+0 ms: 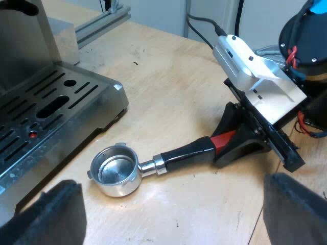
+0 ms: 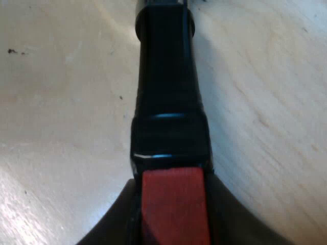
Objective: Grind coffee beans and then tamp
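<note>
The metal holder (image 1: 116, 170) lies on the wooden table beside the espresso machine's drip tray (image 1: 51, 117), its basket facing up and looking bare inside. Its dark handle (image 1: 184, 153) runs away from the machine to the red end (image 1: 223, 139). My right gripper (image 1: 240, 145) is shut on that red end. In the right wrist view the handle (image 2: 168, 92) fills the middle, and my right gripper (image 2: 173, 209) has dark fingers pressed against both sides of the red end (image 2: 173, 204). My left gripper (image 1: 173, 214) hovers open above the table near the holder, touching nothing.
The machine's slotted metal tray has a raised edge close to the holder's basket. An aluminium rail (image 1: 102, 20) and a black cable (image 1: 202, 23) lie beyond the machine. The right arm's black joint (image 1: 306, 35) stands behind its gripper.
</note>
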Motion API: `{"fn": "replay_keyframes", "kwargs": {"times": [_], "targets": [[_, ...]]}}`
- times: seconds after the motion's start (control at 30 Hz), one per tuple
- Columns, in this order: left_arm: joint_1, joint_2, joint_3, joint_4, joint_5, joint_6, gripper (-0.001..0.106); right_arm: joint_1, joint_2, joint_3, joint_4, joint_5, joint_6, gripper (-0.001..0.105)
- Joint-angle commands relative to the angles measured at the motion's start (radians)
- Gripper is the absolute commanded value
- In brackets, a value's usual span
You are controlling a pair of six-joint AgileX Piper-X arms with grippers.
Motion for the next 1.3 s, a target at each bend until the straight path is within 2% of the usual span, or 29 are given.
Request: {"fn": "replay_keyframes", "kwargs": {"times": [0.03, 0.27, 0.4, 0.43, 0.5, 0.6, 0.67, 0.77, 1.03, 1.07, 1.1, 1.2, 1.3], "targets": [[-0.003, -0.052, -0.008, -0.004, -0.012, -0.004, 0.073, -0.007, -0.003, 0.004, -0.073, 0.015, -0.005, 0.0], [-0.003, -0.052, -0.008, -0.004, -0.012, -0.004, 0.073, -0.007, 0.06, 0.004, -0.114, 0.001, -0.002, 0.0], [-0.003, -0.052, -0.008, -0.004, -0.012, -0.004, 0.073, -0.007, 0.091, 0.004, -0.114, -0.077, 0.02, 0.0], [-0.003, -0.052, -0.008, -0.004, -0.012, -0.004, 0.073, -0.007, 0.095, 0.002, -0.114, -0.095, 0.046, 0.0], [-0.003, -0.052, -0.008, -0.004, -0.012, -0.004, 0.073, -0.007, 0.095, 0.002, -0.114, -0.099, 0.074, 0.006], [-0.003, -0.052, -0.008, -0.004, -0.012, -0.004, 0.073, -0.007, 0.095, -0.008, -0.098, -0.099, 0.096, 0.029], [-0.003, -0.052, -0.008, -0.004, -0.012, -0.004, 0.073, -0.007, 0.095, -0.028, -0.051, -0.101, 0.098, 0.048], [-0.003, -0.052, -0.008, -0.004, -0.012, -0.004, 0.073, -0.007, 0.095, -0.058, 0.025, -0.101, 0.098, 0.061], [-0.003, -0.052, -0.008, -0.004, -0.012, -0.004, 0.073, -0.007, 0.095, -0.1, 0.131, -0.1, 0.098, 0.063], [-0.003, -0.052, -0.008, -0.004, -0.012, -0.004, 0.073, -0.007, 0.095, -0.116, 0.159, -0.1, 0.098, 0.063], [-0.003, -0.052, -0.008, -0.004, -0.012, -0.004, 0.073, -0.007, 0.096, -0.174, 0.249, -0.103, 0.093, 0.063], [-0.003, -0.052, -0.008, -0.004, -0.012, -0.004, 0.073, -0.007, 0.08, -0.229, 0.317, -0.103, 0.089, 0.063], [-0.003, -0.052, -0.008, -0.004, -0.012, -0.004, 0.073, -0.007, 0.057, -0.275, 0.391, -0.103, 0.055, 0.063]]}}
